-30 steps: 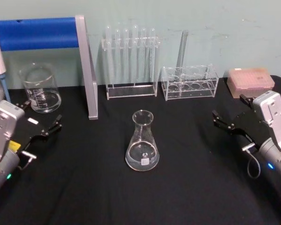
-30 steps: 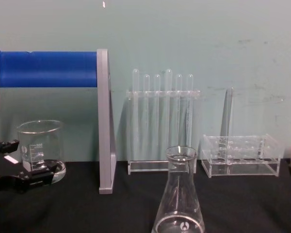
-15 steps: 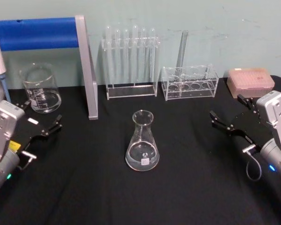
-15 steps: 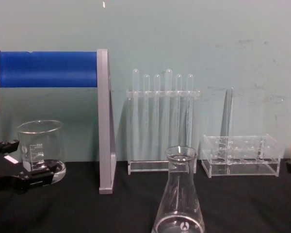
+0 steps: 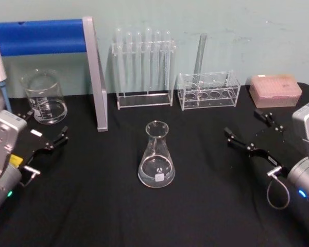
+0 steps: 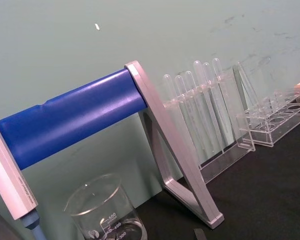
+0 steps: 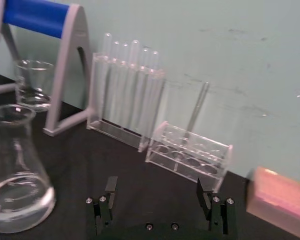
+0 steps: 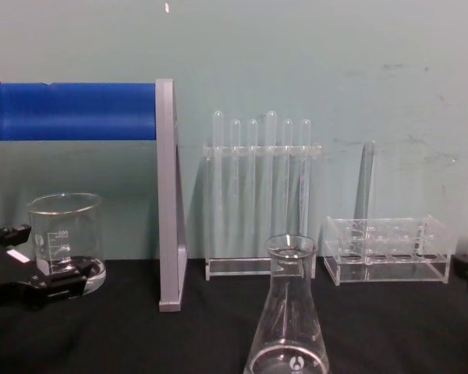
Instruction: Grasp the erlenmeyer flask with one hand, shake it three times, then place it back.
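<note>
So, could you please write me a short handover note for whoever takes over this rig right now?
Left claw: open, parked at the table's left side, near the beaker.
Right claw: open, to the right of the erlenmeyer flask and apart from it.
Flask: upright at the middle of the black table, with neither claw touching it.
Done: nothing yet.
Left: grasp the flask, shake it three times, set it back.

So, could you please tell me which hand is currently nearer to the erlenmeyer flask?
Right. The right hand sits open to the right of the erlenmeyer flask; the left hand sits open farther off on its left, near the beaker.
</note>
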`<action>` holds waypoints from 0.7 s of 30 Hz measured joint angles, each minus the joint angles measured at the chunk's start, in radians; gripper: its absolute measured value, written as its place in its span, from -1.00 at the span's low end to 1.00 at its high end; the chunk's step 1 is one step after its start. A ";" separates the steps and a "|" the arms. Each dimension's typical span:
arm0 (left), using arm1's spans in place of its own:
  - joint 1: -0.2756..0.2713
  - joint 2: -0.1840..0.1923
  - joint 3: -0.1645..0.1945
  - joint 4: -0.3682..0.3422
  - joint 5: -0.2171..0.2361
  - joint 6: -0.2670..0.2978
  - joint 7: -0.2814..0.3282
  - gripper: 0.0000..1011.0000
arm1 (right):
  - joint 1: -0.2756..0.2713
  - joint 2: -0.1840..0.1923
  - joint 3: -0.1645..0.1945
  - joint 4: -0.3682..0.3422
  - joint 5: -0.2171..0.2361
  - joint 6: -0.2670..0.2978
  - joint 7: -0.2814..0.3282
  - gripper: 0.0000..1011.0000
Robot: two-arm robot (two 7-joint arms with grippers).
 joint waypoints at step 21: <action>0.000 0.000 0.000 0.000 0.000 0.000 0.000 0.98 | -0.033 -0.022 0.000 -0.055 0.128 0.067 0.239 0.98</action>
